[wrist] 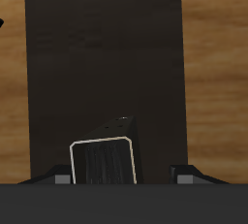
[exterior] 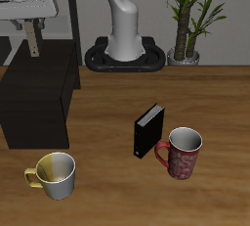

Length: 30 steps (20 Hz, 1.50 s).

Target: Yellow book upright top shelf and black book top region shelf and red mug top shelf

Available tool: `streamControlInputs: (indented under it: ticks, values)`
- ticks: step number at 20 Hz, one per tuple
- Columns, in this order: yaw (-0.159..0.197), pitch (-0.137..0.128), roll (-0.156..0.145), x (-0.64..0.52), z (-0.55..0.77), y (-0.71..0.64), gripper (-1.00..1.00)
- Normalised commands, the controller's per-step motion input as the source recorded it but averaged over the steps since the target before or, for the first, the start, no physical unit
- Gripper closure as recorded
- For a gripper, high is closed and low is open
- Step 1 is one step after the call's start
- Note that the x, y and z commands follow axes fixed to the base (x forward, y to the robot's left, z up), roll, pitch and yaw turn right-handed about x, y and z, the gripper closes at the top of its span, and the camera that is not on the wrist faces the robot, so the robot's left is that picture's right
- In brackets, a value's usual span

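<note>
With the thin tan-yellow book (wrist: 102, 162) upright on the boxy matte-black shelf (exterior: 39, 98), between the open fingers of my two-finger gripper, I judge only that book placed so far: thick black book (exterior: 148, 130) and speckled red mug (exterior: 182, 153) wait on the wooden table (exterior: 117, 186).

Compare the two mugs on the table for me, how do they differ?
The red mug is dark red with a mottled speckled pattern, while the yellow mug is part yellow, part white. The red mug stands right beside the black book; the yellow mug stands alone, in front of the shelf. The red mug's handle faces the book; the yellow mug's handle points away from it. Both stand upright on the table, open side up.
</note>
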Motion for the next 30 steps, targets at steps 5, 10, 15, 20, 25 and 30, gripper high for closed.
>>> streamControlInputs:
  ticks: [5,10,15,20,25,30]
  values:
    - [0.033,-0.015,0.003,-0.03,0.16,0.16,-1.00]
    - [0.035,-0.046,-0.027,-0.09,0.33,0.27,-1.00]
    - [0.069,-0.072,-0.043,-0.15,0.51,0.51,-1.00]
    - [0.108,-0.113,-0.136,-0.05,0.53,0.71,-1.00]
    - [-0.008,-0.047,-0.161,0.41,-0.05,0.73,-1.00]
    - [-0.024,-0.007,-0.051,0.53,-0.19,0.80,-1.00]
